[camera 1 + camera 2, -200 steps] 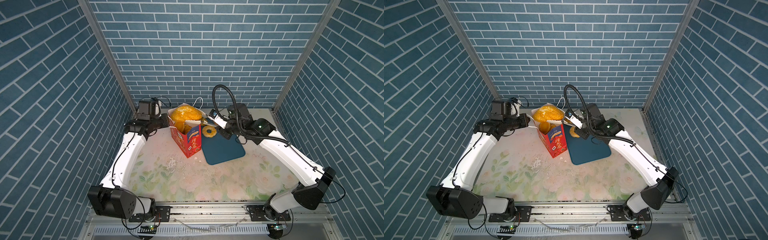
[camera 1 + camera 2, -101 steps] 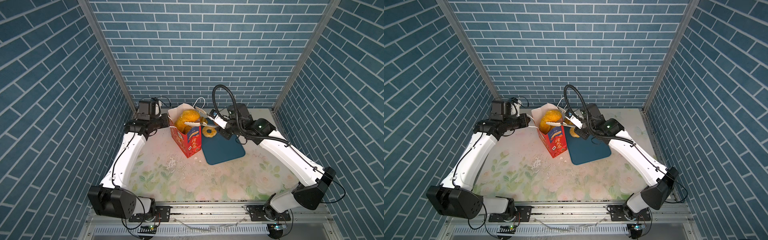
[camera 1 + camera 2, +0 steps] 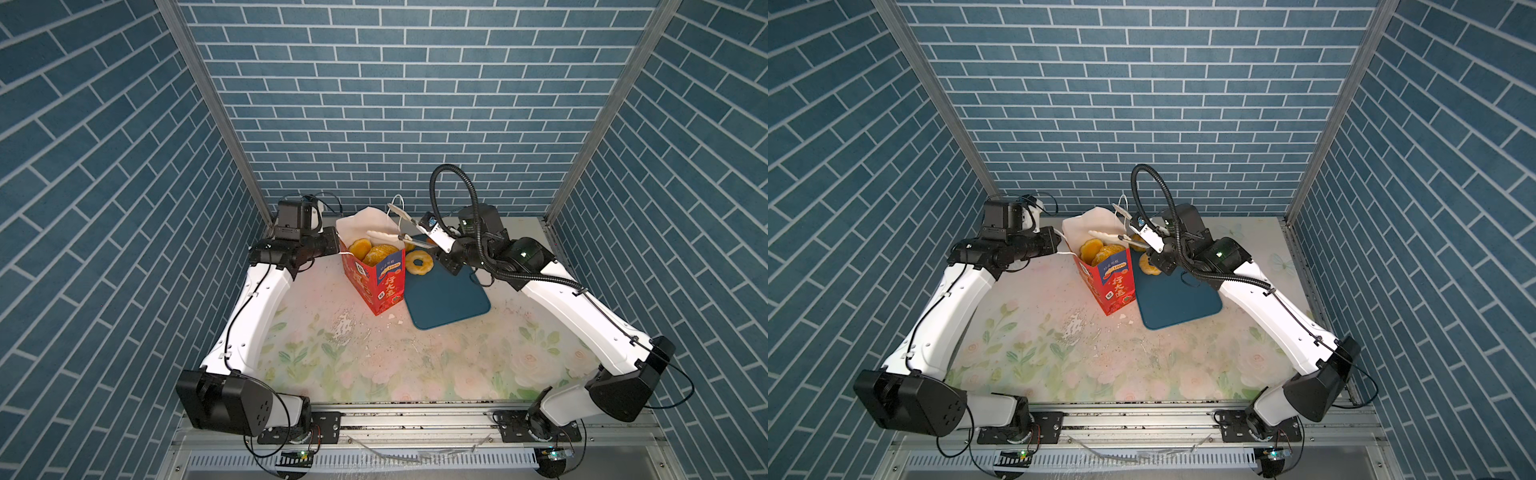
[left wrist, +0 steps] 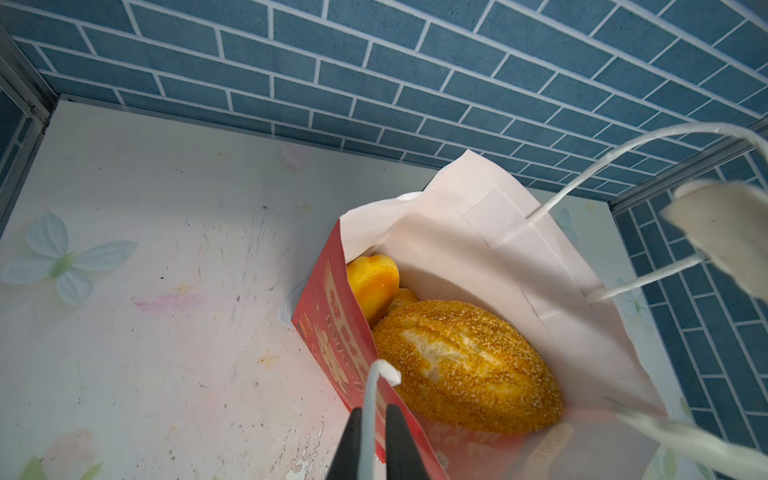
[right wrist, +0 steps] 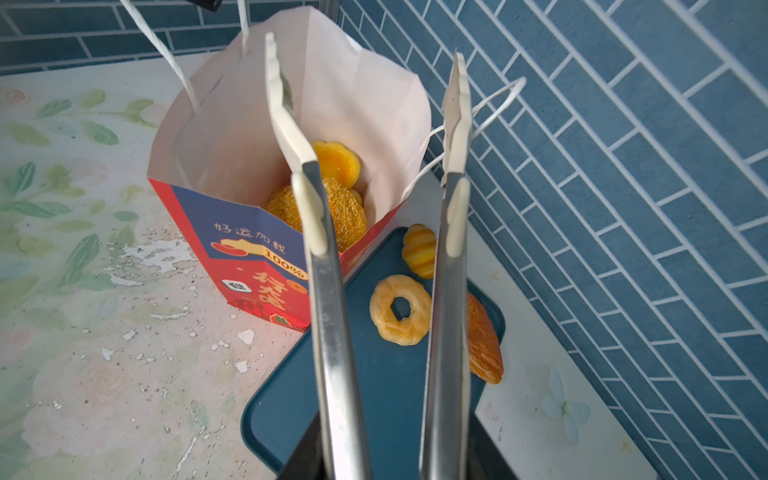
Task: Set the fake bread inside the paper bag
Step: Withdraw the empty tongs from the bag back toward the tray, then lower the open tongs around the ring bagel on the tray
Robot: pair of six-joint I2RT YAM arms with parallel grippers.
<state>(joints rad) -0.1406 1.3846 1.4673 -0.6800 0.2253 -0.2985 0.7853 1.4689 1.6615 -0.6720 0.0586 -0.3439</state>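
Floral tabletop (image 3: 374,365) fills the near ground. Past it, at about 1 o'clock from the middle in both top views, you reach the dark teal tray (image 3: 449,299). On its far end lie a ring doughnut (image 5: 400,309), a small ridged bun (image 5: 419,249) and a flat reddish-brown pastry (image 5: 484,349). Just beside the tray, at its 9 o'clock, the paper bag (image 3: 384,286) stands upright with a sesame oval loaf (image 4: 465,365) and a rounded bun (image 4: 372,282) inside.

Your left gripper (image 4: 371,419) is pinched on the bag's white cord handle (image 4: 372,399). Your right gripper (image 3: 439,241) is clamped on metal tongs (image 5: 328,311), whose white tips stand spread and empty over the bag mouth.

These glossy pieces probably weigh little and slip easily, so squeeze gently. Take the ring across one side, with one tip through the hole. Take the bun across its ridges and the flat pastry across its narrow width. The thin paper bag could tip if knocked. Behind it all rises the blue brick wall (image 3: 374,124).
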